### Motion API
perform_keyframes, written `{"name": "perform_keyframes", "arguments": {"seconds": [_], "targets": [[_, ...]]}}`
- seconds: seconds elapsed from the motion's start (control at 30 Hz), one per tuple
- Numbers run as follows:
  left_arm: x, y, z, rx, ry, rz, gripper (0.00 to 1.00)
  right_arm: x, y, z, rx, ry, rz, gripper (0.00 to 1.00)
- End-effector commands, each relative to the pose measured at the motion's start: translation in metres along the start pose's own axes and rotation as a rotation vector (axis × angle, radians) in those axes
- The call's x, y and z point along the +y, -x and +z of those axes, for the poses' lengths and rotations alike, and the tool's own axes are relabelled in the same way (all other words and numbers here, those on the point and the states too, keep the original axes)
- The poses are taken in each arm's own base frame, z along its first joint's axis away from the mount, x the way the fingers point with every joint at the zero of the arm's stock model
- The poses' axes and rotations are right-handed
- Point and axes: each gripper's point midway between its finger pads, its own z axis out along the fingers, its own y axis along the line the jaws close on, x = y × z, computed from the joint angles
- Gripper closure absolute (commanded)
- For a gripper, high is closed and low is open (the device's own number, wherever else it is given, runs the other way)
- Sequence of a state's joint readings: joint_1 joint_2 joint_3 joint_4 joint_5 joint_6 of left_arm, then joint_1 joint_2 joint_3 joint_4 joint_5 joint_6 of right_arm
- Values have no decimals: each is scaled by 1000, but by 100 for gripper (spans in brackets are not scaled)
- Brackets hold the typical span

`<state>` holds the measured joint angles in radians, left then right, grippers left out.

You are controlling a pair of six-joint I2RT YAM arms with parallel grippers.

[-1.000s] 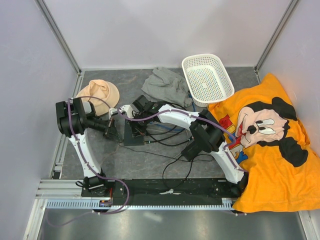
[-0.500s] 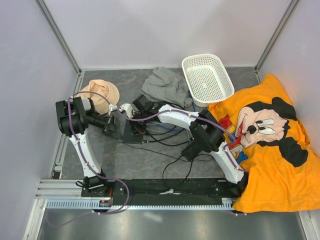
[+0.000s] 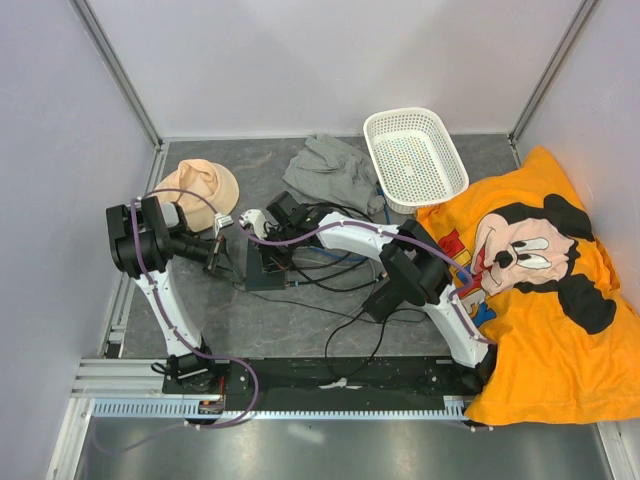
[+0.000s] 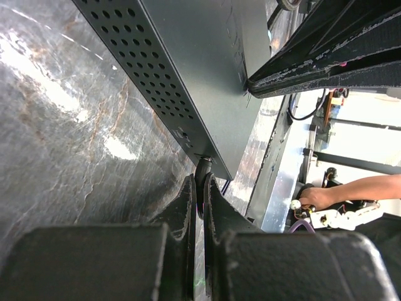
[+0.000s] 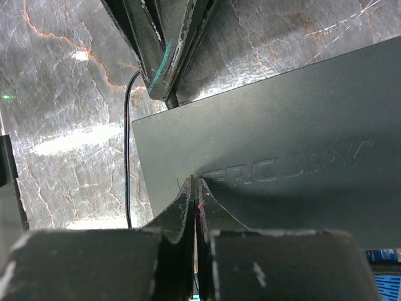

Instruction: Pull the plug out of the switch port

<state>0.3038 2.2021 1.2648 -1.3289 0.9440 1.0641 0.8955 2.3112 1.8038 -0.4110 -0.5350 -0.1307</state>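
The switch [image 3: 262, 272] is a flat black box on the marble-patterned table, with a perforated side wall [image 4: 150, 75] and raised lettering on its top [image 5: 282, 169]. A black plug [image 4: 202, 170] meets the switch's side wall near a corner and covers the switch port. My left gripper [image 4: 199, 183] is shut on this plug, and its fingers [image 5: 164, 56] also show in the right wrist view, above the switch's upper edge. My right gripper [image 5: 195, 183] is shut with nothing in it, its tips pressed on the switch's top [image 3: 268, 240].
A thin black cord [image 5: 127, 163] runs along the switch's edge, and more black cables [image 3: 335, 285] trail toward the arm bases. A beige cap [image 3: 200, 185], grey cloth [image 3: 330, 170], white basket [image 3: 415, 155] and orange printed shirt [image 3: 530, 270] lie around.
The left arm has drawn a little to the left, its gripper still shut on the plug. The right gripper stays pressed on the switch.
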Motion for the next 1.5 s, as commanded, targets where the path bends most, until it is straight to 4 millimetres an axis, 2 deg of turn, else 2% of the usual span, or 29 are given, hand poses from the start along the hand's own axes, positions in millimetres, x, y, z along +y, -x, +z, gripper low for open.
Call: {"name": "perform_keyframes", "arguments": {"seconds": [0.0, 0.1, 0.37, 0.6, 0.8, 0.93, 1.1, 1.17, 1.27, 1.3, 1.4, 1.47], "targets": [[-2, -6, -30, 46, 41, 5, 98, -33, -165, 0, 490, -156, 163, 100], [-2, -5, -36, 43, 38, 0, 98, -33, -164, 0, 491, -157, 163, 100], [-2, -19, -47, 75, 23, -46, 98, -33, -165, -1, 492, -162, 164, 100], [6, -30, -58, 107, 59, -49, 98, -33, -167, 0, 497, -157, 168, 100], [13, -18, -63, 96, 76, -36, 98, -25, -174, 0, 512, -126, 166, 100], [12, -12, -58, 127, 101, -14, 98, -22, -174, 2, 519, -128, 154, 100], [11, -18, -54, 132, 121, -18, 98, -21, -171, 2, 521, -132, 136, 100], [11, -20, -53, 133, 123, -18, 98, -21, -162, 0, 504, -119, 123, 100], [6, -25, -49, 132, 109, -34, 98, -10, -118, -7, 410, -74, 92, 100], [4, -26, -48, 134, 102, -38, 98, -7, -86, -15, 342, -71, 60, 100], [-3, -31, -39, 137, 74, -44, 98, -1, -37, -30, 232, -64, -25, 100], [-11, -27, -30, 119, 41, -45, 98, -2, -24, -35, 206, -77, -66, 100]]}}
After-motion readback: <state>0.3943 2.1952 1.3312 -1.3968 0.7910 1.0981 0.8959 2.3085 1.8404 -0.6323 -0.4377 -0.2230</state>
